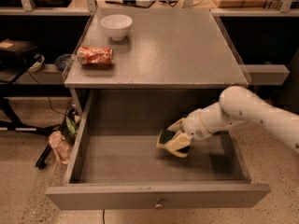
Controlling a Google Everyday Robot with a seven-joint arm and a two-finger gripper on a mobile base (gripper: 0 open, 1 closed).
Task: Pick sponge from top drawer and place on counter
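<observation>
The top drawer [140, 191] stands pulled fully out below the counter [177, 45]; its front panel has a small round knob [159, 203]. The sponge [164, 136], dark green over yellow, is in the right middle of the drawer. My gripper [174, 143] reaches down into the drawer from the right on a white arm [243, 111]. Its fingers are closed around the sponge, which sits tilted just above the drawer floor.
On the counter's left side stand a white bowl [116, 26] and a crushed red can [95, 56]. Shelves and cables run behind the counter. A bottle and clutter [60, 146] lie on the floor left of the drawer.
</observation>
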